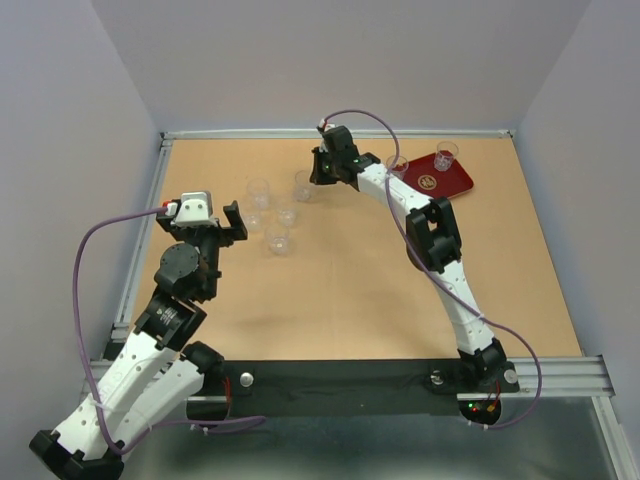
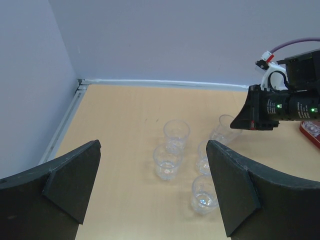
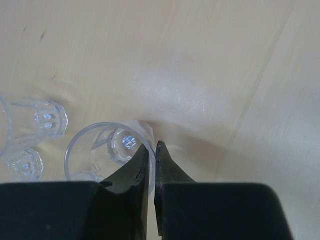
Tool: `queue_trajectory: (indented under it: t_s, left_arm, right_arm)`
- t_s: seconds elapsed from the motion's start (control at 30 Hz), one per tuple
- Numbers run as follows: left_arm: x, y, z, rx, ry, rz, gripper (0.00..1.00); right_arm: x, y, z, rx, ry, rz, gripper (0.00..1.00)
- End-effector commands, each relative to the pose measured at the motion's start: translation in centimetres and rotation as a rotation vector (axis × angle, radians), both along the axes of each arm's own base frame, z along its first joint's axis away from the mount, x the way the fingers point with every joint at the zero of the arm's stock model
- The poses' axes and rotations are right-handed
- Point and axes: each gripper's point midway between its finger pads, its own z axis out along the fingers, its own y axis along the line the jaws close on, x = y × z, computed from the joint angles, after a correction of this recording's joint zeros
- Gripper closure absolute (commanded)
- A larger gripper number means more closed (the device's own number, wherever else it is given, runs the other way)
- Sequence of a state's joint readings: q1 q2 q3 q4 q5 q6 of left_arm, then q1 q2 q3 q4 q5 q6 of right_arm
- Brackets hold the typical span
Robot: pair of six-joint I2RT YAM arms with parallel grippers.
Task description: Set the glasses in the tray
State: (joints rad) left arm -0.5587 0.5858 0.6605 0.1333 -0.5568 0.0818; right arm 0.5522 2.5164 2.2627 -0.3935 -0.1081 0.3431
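right hand [image 3: 152,146] is pinched shut on one glass's [image 3: 100,150] wall, mid-bench, well apart from the tray [image 1: 455,182]. left hand [image 2: 153,147] gapes empty. that thin rim grip could slip, or the lift might clip the other glasses [image 3: 47,117].

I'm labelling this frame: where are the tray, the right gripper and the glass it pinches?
tray [image 1: 452,180]: top view, bare red floor.
right gripper [image 3: 154,146]: right wrist view, between fingertips.
pinched glass [image 3: 95,150]: right wrist view, inner wall.
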Motion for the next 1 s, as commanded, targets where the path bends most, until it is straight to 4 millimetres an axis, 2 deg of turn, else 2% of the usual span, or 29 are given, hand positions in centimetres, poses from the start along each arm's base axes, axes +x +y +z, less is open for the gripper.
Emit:
queue_trajectory:
  t_s: [0.0, 0.13, 0.17, 0.2, 0.3, 0.33, 0.37, 0.4, 0.43, 0.47, 0.53, 0.57, 0.7, 0.77, 0.8, 0.83, 0.87, 0.9, 0.93, 0.97]
  left_arm:
    - [-0.1, 0.3, 0.8, -0.015, -0.04, 0.007, 0.01]
    - [-0.1, 0.3, 0.9, -0.017, -0.043, 0.007, 0.01]
    - [-0.2, 0.4, 1.0, -0.019, -0.045, 0.009, 0.01]
    - [-0.2, 0.3, 1.0, -0.018, -0.046, 0.006, 0.01]
    - [-0.4, 0.4, 1.2, -0.022, -0.053, 0.005, 0.01]
    - [-0.4, 0.5, 1.2, -0.022, -0.055, 0.006, 0.01]
    - [-0.4, 0.4, 1.4, -0.028, -0.059, 0.003, 0.01]
    - [-0.5, 0.5, 1.4, -0.028, -0.062, 0.003, 0.01]
    - [-0.6, 0.5, 1.5, -0.032, -0.065, 0.001, 0.01]
    - [-0.6, 0.5, 1.5, -0.033, -0.066, 0.0, 0.01]
    - [-0.8, 0.5, 1.8, -0.038, -0.075, -0.006, 0.01]
    - [-0.8, 0.4, 1.7, -0.038, -0.073, -0.008, 0.01]
    - [-0.9, 0.3, 2.0, -0.045, -0.08, -0.018, 0.01]
    - [-0.9, 0.3, 2.1, -0.046, -0.083, -0.024, 0.01]
    - [-0.9, 0.2, 2.1, -0.046, -0.083, -0.025, 0.01]
    - [-1.0, 0.2, 2.1, -0.044, -0.083, -0.028, 0.01]
    - [-1.0, 0.2, 2.1, -0.047, -0.084, -0.029, 0.01]
    - [-1.0, 0.2, 2.2, -0.048, -0.085, -0.029, 0.01]
    - [-1.0, 0.2, 2.2, -0.05, -0.087, -0.029, 0.01]
    - [-1.1, 0.2, 2.2, -0.049, -0.086, -0.03, 0.01]
  right_arm:
    - [1.2, 0.3, 4.4, -0.011, -0.134, 0.003, 1.0]
    - [1.1, -0.4, 7.5, -0.038, -0.207, 0.034, 0.99]
    - [0.9, -0.6, 7.5, -0.069, -0.226, 0.062, 0.99]
    - [0.5, -0.8, 9.3, -0.065, -0.255, 0.081, 1.0]
    - [-1.0, -1.3, 11.0, -0.116, -0.321, 0.2, 1.0]
    - [-2.0, -1.5, 9.8, -0.137, -0.302, 0.249, 1.0]
    - [-2.9, -1.9, 11.9, -0.131, -0.335, 0.277, 0.99]
    - [-3.8, -1.9, 12.3, -0.133, -0.353, 0.344, 1.0]
    - [-5.0, -2.6, 10.8, -0.154, -0.323, 0.374, 1.0]
    - [-5.9, -3.2, 12.7, -0.149, -0.356, 0.392, 0.99]
    - [-7.4, -4.0, 12.9, -0.168, -0.37, 0.446, 1.0]
    - [-8.8, -4.9, 13.0, -0.178, -0.368, 0.457, 1.0]
    - [-10.5, -8.5, 13.4, -0.247, -0.389, 0.438, 1.0]
    - [-10.6, -11.3, 12.7, -0.275, -0.37, 0.4, 1.0]
    - [-10.8, -12.5, 13.8, -0.267, -0.383, 0.379, 0.99]
    - [-10.3, -14.4, 13.8, -0.27, -0.373, 0.341, 1.0]
    - [-10.2, -15.4, 13.9, -0.268, -0.37, 0.321, 1.0]
    - [-10.5, -16.7, 13.1, -0.272, -0.345, 0.301, 1.0]
    - [-10.2, -18.6, 13.8, -0.273, -0.353, 0.261, 0.99]
    - [-10.2, -19.6, 13.6, -0.275, -0.345, 0.24, 1.0]
